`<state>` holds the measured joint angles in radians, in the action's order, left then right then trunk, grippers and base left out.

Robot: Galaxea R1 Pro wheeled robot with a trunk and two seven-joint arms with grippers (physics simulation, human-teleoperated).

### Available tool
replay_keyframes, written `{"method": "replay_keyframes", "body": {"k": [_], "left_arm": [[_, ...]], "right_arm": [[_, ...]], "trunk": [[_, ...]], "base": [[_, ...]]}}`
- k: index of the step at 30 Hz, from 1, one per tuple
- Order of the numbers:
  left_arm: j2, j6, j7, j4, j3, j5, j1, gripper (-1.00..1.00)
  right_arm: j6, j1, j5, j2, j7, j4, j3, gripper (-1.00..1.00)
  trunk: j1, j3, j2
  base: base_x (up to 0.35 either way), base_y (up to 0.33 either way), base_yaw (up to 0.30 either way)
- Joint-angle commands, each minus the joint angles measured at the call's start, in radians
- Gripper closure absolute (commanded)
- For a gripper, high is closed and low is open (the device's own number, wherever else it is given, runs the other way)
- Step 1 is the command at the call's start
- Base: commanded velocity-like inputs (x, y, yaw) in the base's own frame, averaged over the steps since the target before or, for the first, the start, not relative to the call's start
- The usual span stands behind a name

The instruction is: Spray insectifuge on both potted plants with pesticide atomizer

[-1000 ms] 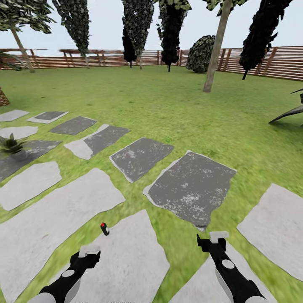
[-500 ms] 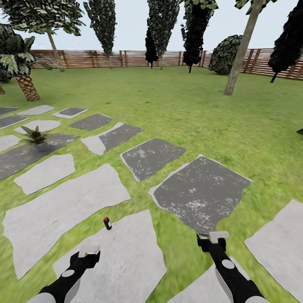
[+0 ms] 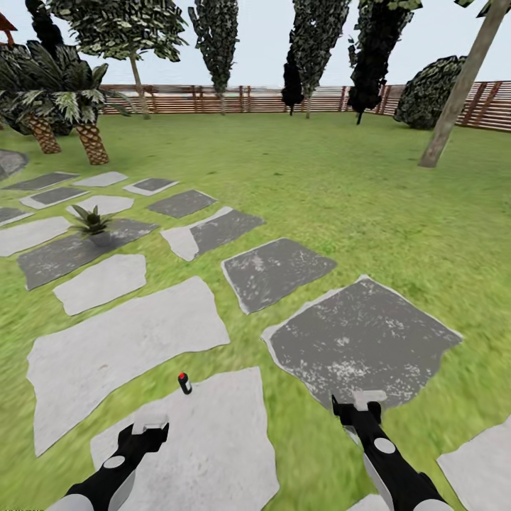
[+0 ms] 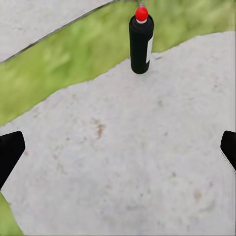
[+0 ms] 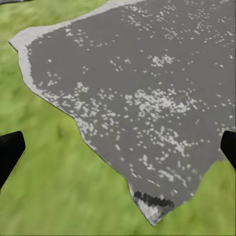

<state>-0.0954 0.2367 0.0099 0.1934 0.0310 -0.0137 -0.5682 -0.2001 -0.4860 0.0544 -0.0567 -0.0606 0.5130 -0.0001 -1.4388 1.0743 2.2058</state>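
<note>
Rough matt stepping stones, a slatted wooden fence, glossy black atomizer.

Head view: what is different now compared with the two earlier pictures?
The camera has turned left: the stones, the fence and the small potted plant slide right in the picture, and two palms come into view. The black red-capped bottle stays upright on its pale stone. The left gripper and right gripper stay open, holding nothing.

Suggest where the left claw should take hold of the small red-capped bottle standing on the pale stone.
Probably the dark cylindrical body of the atomizer, below its red cap. It stands upright on the pale stepping stone, ahead of the left claw, so a level approach straight forward, fingers either side, looks best. The narrow cap offers less purchase.
</note>
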Motion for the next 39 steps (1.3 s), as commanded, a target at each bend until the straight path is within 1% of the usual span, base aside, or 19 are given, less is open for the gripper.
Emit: {"method": "replay_keyframes", "body": {"k": [1,10,20,34,39], "left_arm": [[0.000,0.005,0.001,-0.001,0.003,-0.002,-0.001,-1.00],[0.002,0.007,0.001,-0.002,0.003,-0.006,-0.001,-1.00],[0.002,0.007,0.001,-0.002,0.003,-0.006,-0.001,-1.00],[0.000,0.008,0.001,-0.002,0.004,-0.002,-0.001,-1.00],[0.000,0.009,0.001,-0.002,0.004,-0.004,-0.001,-1.00]], "right_arm": [[-0.002,0.000,0.006,0.000,-0.004,-0.001,0.000,-1.00],[-0.002,0.000,0.005,0.000,-0.004,-0.001,0.000,-1.00],[-0.002,0.000,0.005,0.000,-0.004,-0.001,0.000,-1.00],[-0.002,0.000,0.005,0.000,-0.004,-0.001,0.000,-1.00],[-0.002,0.000,0.006,0.000,-0.004,-0.001,0.000,-1.00]], "trunk": [[0.000,0.001,0.000],[0.000,0.001,0.000],[0.000,0.001,0.000],[0.000,0.001,0.000],[0.000,0.002,0.000]], "base": [[0.233,-0.218,0.278],[0.198,-0.238,0.271],[0.097,-0.272,0.216],[0.158,-0.295,0.018],[0.223,-0.255,0.128]]}}
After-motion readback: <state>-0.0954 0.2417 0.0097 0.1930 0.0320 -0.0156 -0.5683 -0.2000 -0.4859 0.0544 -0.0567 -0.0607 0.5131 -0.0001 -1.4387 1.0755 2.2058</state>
